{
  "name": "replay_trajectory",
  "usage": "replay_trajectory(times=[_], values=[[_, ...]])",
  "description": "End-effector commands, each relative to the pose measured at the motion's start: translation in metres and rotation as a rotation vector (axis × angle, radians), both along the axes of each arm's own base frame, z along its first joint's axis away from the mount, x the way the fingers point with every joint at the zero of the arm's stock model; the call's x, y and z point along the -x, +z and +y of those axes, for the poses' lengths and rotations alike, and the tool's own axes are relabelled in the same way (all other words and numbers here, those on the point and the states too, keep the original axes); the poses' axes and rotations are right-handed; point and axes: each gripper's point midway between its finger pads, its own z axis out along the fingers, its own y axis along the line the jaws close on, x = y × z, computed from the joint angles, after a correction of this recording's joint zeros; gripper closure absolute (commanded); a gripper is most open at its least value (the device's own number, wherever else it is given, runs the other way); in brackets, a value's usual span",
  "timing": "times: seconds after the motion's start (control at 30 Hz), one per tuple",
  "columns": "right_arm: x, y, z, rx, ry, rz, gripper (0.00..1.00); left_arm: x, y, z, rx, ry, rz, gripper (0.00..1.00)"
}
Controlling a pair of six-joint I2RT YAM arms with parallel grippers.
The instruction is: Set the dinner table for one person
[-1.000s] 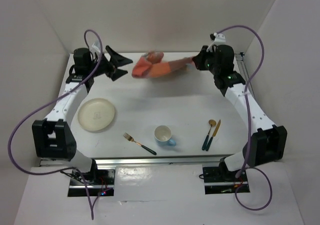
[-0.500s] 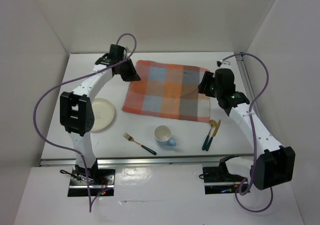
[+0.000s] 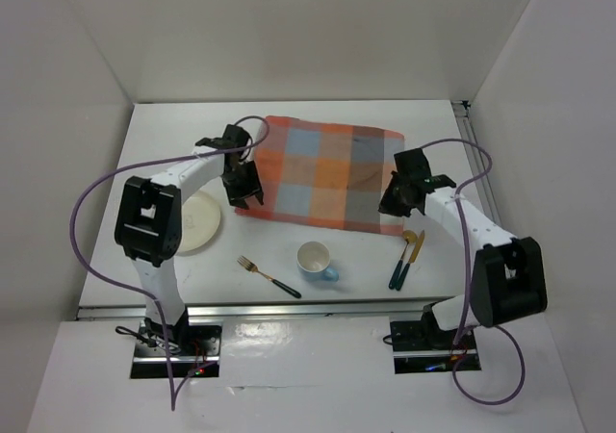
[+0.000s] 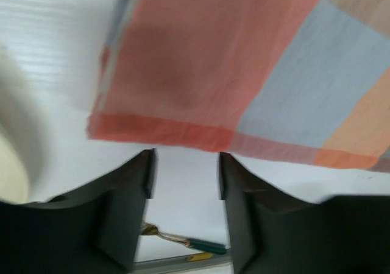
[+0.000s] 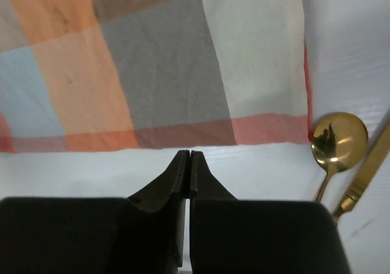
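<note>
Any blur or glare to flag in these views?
Left wrist view: blurred throughout, the checked cloth soft-edged and the plate smeared at the left edge. Right wrist view: sharp, with a bright glint on the spoon bowl. Top external view: evenly lit, no glare.

Large, flat, white rectangular bench [image 3: 361, 255]. Lies level, long side at the front. Edged with aluminium rails [image 3: 308, 310] along front and right. Smooth, faintly grained white surface seen close up.

1 ea: cloth [image 3: 322, 173], plate [image 3: 197, 226], mug [image 3: 315, 259], fork [image 3: 268, 276], spoon [image 3: 408, 237], knife [image 3: 417, 246]
</note>
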Motion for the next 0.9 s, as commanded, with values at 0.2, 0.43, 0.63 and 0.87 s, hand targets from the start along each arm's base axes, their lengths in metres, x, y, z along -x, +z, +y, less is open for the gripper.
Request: replay_trajectory(times=[0.2, 0.43, 0.63, 0.87], values=[[-0.044, -0.068, 0.018, -0.015, 0.049, 0.156, 0.95, -0.038, -0.026, -0.015, -0.032, -0.001, -0.036, 0.81], [-0.057, -0.102, 0.032, -0.054, 0.086, 0.229, 0.95, -0.01, -0.055, 0.021, -0.063, 0.084, 0.085, 1.0], [-0.047, -0.11, 0.05, -0.078, 0.157, 0.236, 0.95, 0.011, -0.054, 0.06, -0.136, 0.156, 0.107, 1.0], [-0.039, -0.106, 0.056, -0.067, 0.195, 0.235, 0.95, 0.018, -0.047, 0.069, -0.115, 0.184, 0.105, 1.0]])
